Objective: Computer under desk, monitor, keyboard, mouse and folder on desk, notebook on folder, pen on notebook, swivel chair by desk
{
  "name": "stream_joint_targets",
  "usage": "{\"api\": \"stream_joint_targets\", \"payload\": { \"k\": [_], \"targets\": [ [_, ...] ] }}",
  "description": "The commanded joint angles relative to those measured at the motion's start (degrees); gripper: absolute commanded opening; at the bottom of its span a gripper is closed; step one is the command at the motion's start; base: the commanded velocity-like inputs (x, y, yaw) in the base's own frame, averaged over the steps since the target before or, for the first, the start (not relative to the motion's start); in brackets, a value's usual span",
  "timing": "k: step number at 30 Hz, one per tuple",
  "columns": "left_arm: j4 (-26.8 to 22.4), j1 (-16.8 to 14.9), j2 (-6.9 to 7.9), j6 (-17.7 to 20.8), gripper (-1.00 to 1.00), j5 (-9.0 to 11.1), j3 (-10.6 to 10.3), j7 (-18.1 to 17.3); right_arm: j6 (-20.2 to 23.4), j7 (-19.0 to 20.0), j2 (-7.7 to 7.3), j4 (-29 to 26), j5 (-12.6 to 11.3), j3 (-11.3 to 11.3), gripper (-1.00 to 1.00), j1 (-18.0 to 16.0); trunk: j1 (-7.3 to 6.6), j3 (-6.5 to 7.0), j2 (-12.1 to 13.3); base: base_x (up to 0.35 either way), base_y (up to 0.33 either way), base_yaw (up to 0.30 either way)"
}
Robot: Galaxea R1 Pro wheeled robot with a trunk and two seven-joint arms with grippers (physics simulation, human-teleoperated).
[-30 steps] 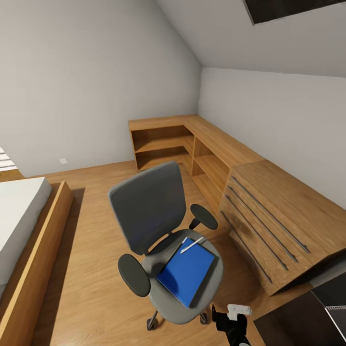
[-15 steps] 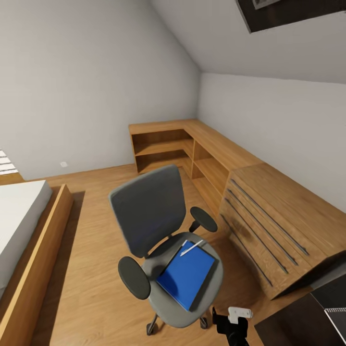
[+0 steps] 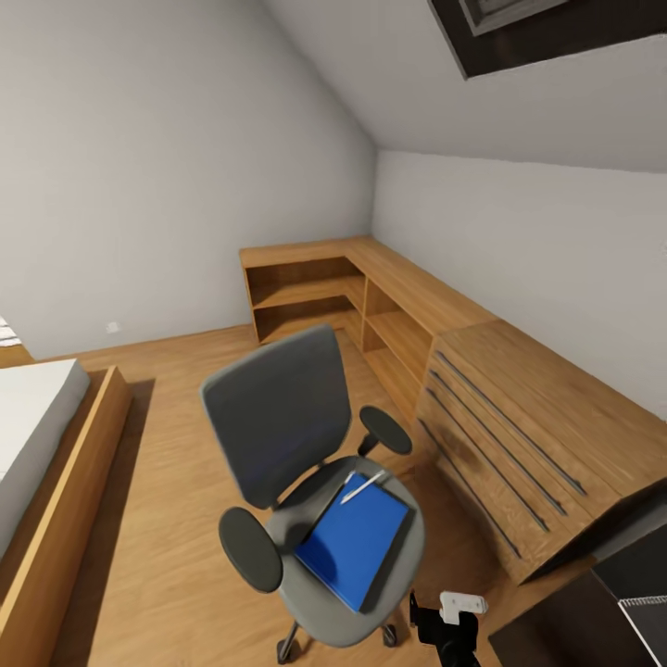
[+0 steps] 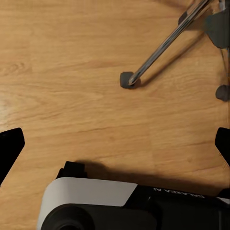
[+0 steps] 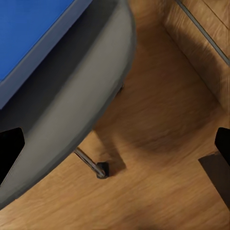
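R gripper [image 5: 115, 143]: jaws spread wide, nothing between; black tips at frame edges. Below it: wood floor [image 5: 158, 191]. Just beside: swivel chair [image 5: 72, 86] seat rim, chrome leg and castor [image 5: 101, 170] under it. Blue folder [image 5: 28, 33] flat on seat, past rim. Chest w/ bar handles [image 5: 201, 33] on other side.
L gripper [image 4: 115, 143]: jaws spread wide, empty, above bare floor; chair leg w/ castor [image 4: 128, 79] ahead.
Head view: folder [image 3: 352, 539] on chair [image 3: 278, 417] seat, white pen [image 3: 363, 487] on its far corner; glossy black desk [image 3: 574, 630] corner near R arm.
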Motion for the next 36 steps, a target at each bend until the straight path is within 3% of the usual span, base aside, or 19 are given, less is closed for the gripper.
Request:
{"api": "stream_joint_targets", "payload": {
  "k": [1,9,19,28,36],
  "targets": [
    [0.03,-0.02,0.01,-0.12,1.0,0.61,-0.31,-0.36,-0.17,-0.29,0.02,0.11,-0.23,0.49,1.0,-0.06,0.03,0.04,-0.03,0.245,0.0,-0.098],
    [0.03,-0.02,0.12,-0.23,1.0,0.61,-0.23,-0.36,-0.17,-0.3,-0.05,0.11,-0.23,0.49,1.0,-0.06,0.03,0.68,-0.03,0.053,0.02,-0.17],
    [0.03,-0.03,0.26,-0.35,1.0,0.7,-0.06,-0.36,-0.17,-0.34,-0.05,0.11,-0.29,0.41,1.0,-0.06,0.03,1.06,-0.03,0.089,0.248,-0.17],
    [0.03,-0.03,0.38,-0.37,1.0,2.63,0.04,-0.27,-0.17,-0.34,0.02,0.11,-0.32,0.46,1.0,-0.06,0.03,1.07,-0.03,0.018,0.048,0.004],
    [0.03,-0.02,0.7,-0.34,1.0,3.22,0.11,-0.27,-0.17,-0.34,0.08,0.11,-0.32,0.42,1.0,-0.06,0.03,1.0,-0.03,0.001,0.001,0.215]
  ]
}}
